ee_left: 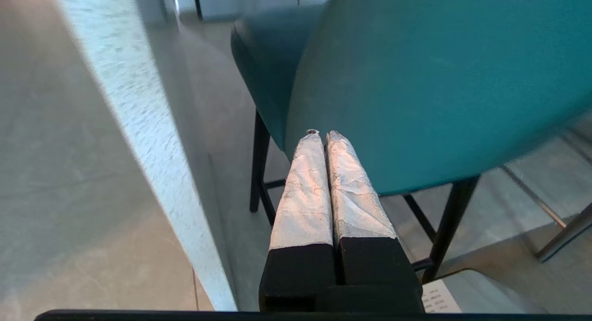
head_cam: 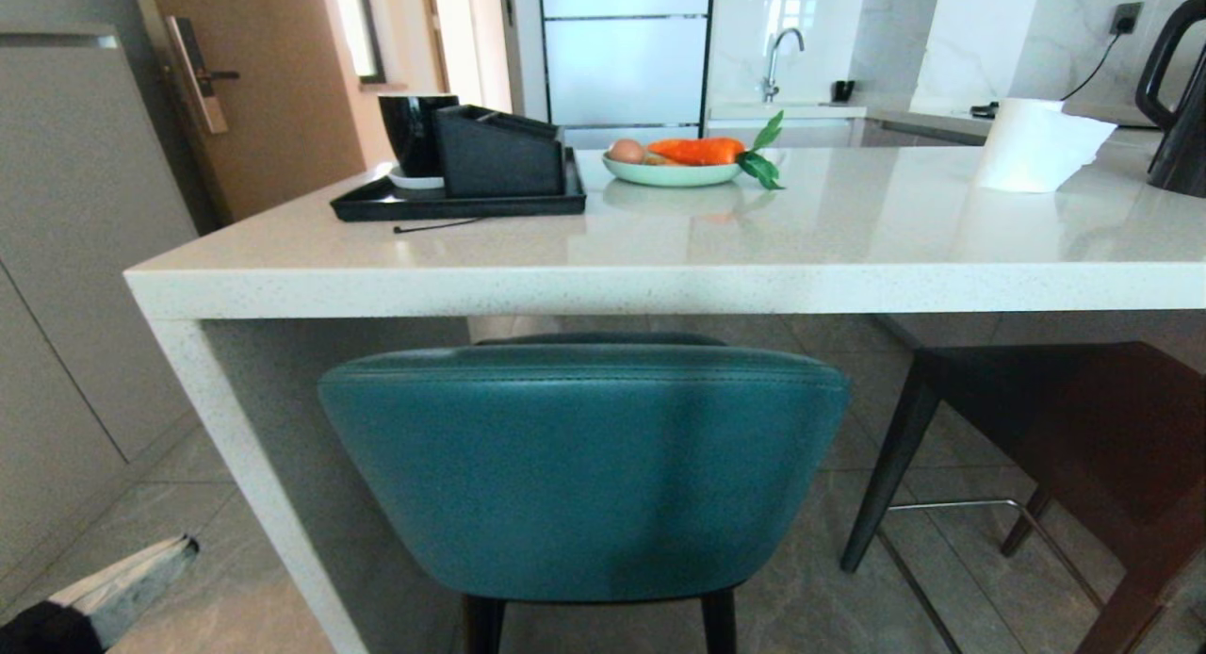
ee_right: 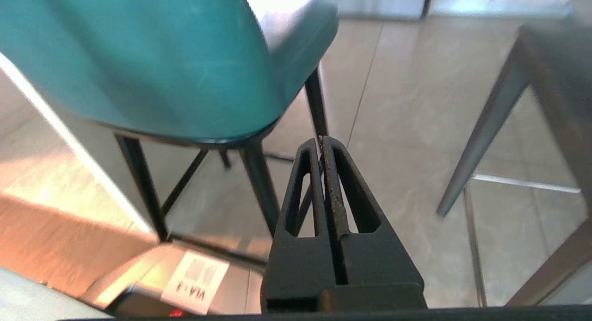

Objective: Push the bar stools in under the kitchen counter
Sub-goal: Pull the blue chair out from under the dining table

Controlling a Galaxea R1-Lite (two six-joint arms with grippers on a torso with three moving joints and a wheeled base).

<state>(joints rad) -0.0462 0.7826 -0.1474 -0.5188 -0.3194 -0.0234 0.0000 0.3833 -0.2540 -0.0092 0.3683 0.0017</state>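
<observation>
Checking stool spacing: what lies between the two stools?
Only bare tiled floor separates the teal stool from the dark stool, seen in the head view.

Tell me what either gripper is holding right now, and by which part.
Nothing. The left gripper and right gripper are both shut and empty.

Home kitchen: faucet [head_cam: 782, 56], kettle [head_cam: 1178, 98].
</observation>
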